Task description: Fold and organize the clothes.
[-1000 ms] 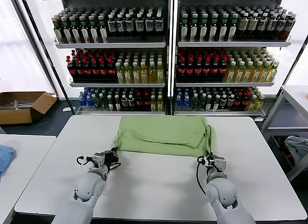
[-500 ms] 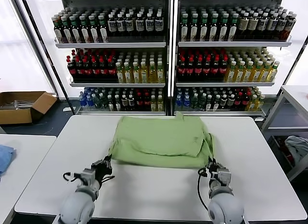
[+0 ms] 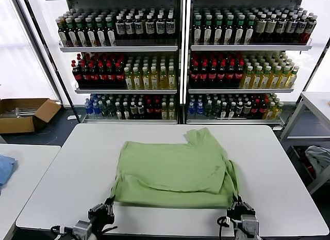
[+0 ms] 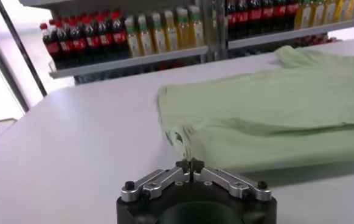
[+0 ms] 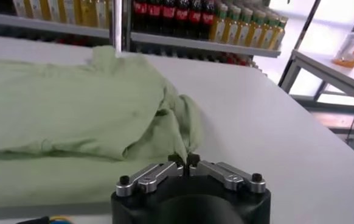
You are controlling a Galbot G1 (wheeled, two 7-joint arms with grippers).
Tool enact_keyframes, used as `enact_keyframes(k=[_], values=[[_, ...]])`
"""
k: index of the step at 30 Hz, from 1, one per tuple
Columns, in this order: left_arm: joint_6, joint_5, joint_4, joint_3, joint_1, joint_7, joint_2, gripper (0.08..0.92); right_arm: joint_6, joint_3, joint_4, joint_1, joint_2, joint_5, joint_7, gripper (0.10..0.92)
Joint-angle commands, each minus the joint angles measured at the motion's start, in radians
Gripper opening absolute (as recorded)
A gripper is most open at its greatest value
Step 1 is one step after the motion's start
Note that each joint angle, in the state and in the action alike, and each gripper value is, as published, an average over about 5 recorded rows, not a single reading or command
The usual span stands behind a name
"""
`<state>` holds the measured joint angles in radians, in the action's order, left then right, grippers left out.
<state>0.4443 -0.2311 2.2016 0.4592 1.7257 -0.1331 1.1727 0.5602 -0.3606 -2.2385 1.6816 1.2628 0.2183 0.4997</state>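
Head view: the green polo shirt is lying flat on the white counter, folded into a broad rectangle that is reaching close to the near edge, with one sleeve poking out toward the far edge. The left gripper is sitting at the shirt's near-left corner, and the right gripper is sitting at its near-right corner, both low by the counter's near edge.

Left wrist view: the left gripper is showing its fingers pressed together on a small bunched tip of the shirt, pinching the fabric corner just above the counter.

Right wrist view: the right gripper is starting to open its fingers on a hanging corner of the shirt, with the cloth draping down to the fingertips.

Judging by the layered edges, at least one fold is looking done. The shirt is appearing wide and uneven, so further folds, smoothing and tidy placement are probably remaining.
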Motion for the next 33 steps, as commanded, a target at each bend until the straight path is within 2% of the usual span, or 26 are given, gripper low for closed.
enact_keyframes(k=[1, 10, 15, 19, 24, 28, 33], values=[[0.007, 0.026, 0.082, 0.001, 0.144, -0.009, 0.050, 0.121, -0.009, 0.001, -0.061, 0.103, -0.005, -0.024, 0.007, 0.299], [0.012, 0.003, 0.195, 0.023, 0.040, -0.016, 0.092, 0.373, 0.013, -0.091, -0.242, 0.043, 0.005, 0.021, 0.016, 0.558], [-0.004, -0.076, 0.189, 0.085, -0.100, 0.003, 0.064, 0.520, 0.003, -0.216, -0.205, -0.108, 0.001, 0.074, -0.024, 0.697], [-0.028, -0.138, 0.095, 0.113, -0.246, 0.069, -0.008, 0.633, -0.002, -0.268, -0.084, -0.302, -0.070, 0.160, -0.133, 0.797], [-0.006, -0.182, -0.080, 0.059, -0.464, 0.122, -0.079, 0.774, 0.017, -0.213, 0.116, -0.534, -0.251, 0.253, -0.317, 0.822], [0.027, -0.209, -0.235, -0.013, -0.620, 0.141, -0.097, 0.817, 0.017, -0.075, 0.287, -0.723, -0.377, 0.320, -0.420, 0.823], [0.054, -0.225, -0.424, -0.098, -0.784, 0.148, -0.095, 0.823, 0.017, 0.102, 0.476, -0.923, -0.384, 0.366, -0.392, 0.823]])
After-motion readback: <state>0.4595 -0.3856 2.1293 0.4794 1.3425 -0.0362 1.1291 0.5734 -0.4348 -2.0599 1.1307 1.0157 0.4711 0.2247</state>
